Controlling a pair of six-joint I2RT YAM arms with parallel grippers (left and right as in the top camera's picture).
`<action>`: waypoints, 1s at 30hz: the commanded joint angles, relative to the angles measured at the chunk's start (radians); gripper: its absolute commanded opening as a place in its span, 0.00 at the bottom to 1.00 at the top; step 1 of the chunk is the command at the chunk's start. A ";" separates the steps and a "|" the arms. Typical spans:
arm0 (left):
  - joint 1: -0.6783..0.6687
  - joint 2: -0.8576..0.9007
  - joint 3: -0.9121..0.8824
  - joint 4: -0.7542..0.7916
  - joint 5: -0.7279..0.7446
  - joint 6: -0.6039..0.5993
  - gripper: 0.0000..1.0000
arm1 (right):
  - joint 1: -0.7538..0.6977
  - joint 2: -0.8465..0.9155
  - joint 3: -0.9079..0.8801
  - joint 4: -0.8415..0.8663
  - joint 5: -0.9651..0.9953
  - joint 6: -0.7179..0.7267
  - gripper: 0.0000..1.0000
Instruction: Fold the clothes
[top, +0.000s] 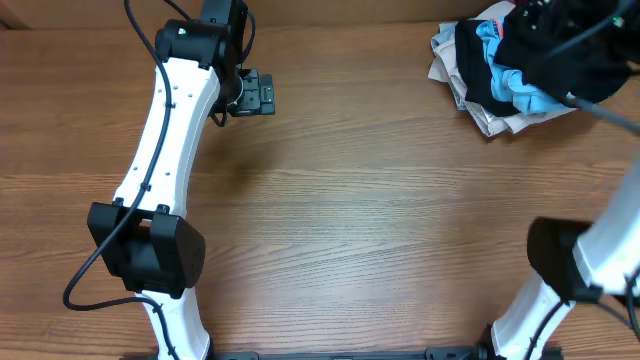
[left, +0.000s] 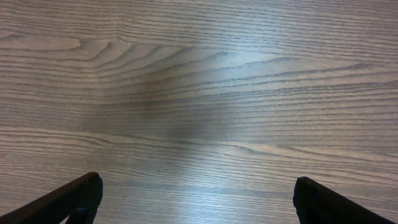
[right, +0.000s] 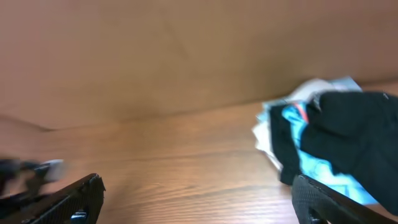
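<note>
The black T-shirt (top: 478, 65) lies crumpled in a pile at the table's far right corner, tangled with a light-blue garment (top: 520, 88). In the right wrist view the black T-shirt (right: 354, 124) fills the right side. My right gripper (right: 196, 186) is open and empty, and it is high above the table. In the overhead view the right arm (top: 610, 240) reaches up over the pile, and its fingers are out of view. My left gripper (top: 255, 97) is left of centre, open and empty over bare wood (left: 196, 186).
Beige garments (top: 490, 118) lie under the pile. The light-blue garment (right: 311, 165) and a pale one (right: 267, 134) show in the right wrist view. A brown wall (right: 155, 56) stands behind the wooden table (top: 380, 220). The left arm (top: 165, 130) stretches along the left side.
</note>
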 joint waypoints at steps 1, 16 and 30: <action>-0.002 0.012 0.000 0.003 -0.013 0.001 1.00 | -0.002 -0.133 0.020 0.002 -0.258 0.005 1.00; -0.002 0.012 0.000 0.004 -0.013 0.001 1.00 | -0.003 -0.441 0.014 0.002 -0.139 -0.191 1.00; -0.002 0.012 0.000 0.004 -0.013 0.001 1.00 | 0.002 -0.934 -1.101 0.428 0.097 -0.192 1.00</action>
